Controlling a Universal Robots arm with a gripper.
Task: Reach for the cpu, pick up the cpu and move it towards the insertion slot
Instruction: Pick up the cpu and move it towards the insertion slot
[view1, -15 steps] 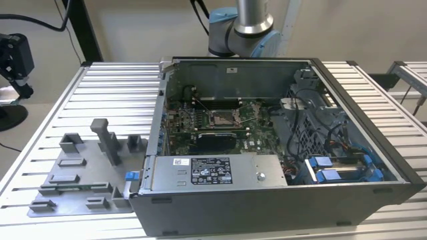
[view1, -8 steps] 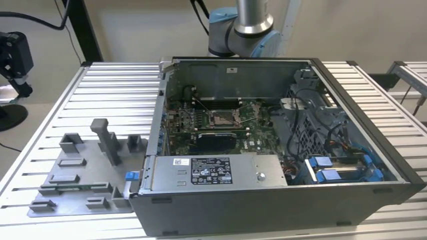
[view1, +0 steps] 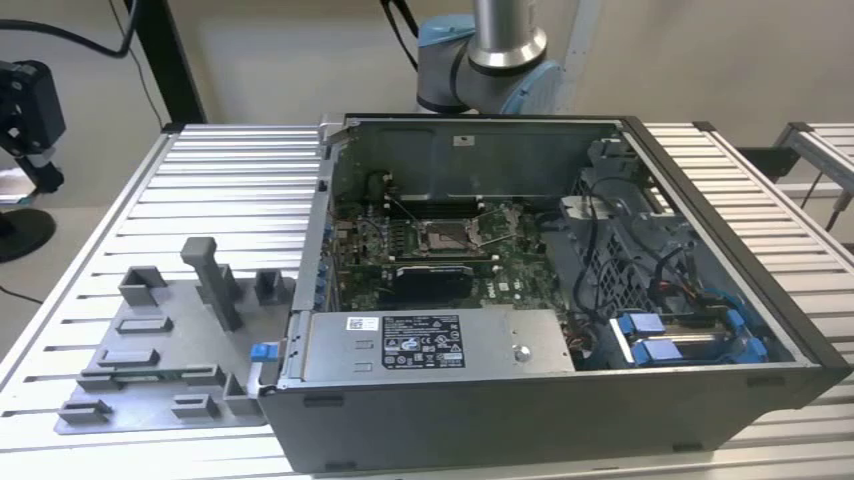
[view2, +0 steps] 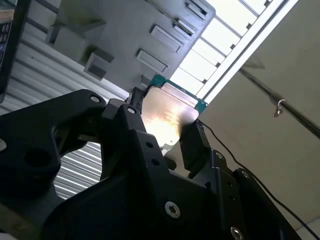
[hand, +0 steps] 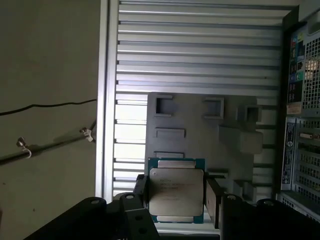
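The cpu (hand: 176, 195) is a thin square chip with a silvery top and a green rim, and my gripper (hand: 176, 198) is shut on it, one black finger (hand: 141, 192) on each side. In the second wrist view the cpu (view2: 167, 117) catches a bright glare between the gripper (view2: 162, 125) fingers. It hangs in the air over the near edge of the grey plastic tray (hand: 200, 135). The insertion slot (view1: 445, 237), a square socket with a shiny frame, lies on the green board inside the open computer case (view1: 721, 330).
The grey tray (view1: 160, 340) with upright blocks lies on the slatted metal table (view1: 227, 170), at the exterior view's left of the case. A silver labelled box (view1: 427, 345) sits in front of the socket. The arm's base (view1: 481, 55) stands behind the case.
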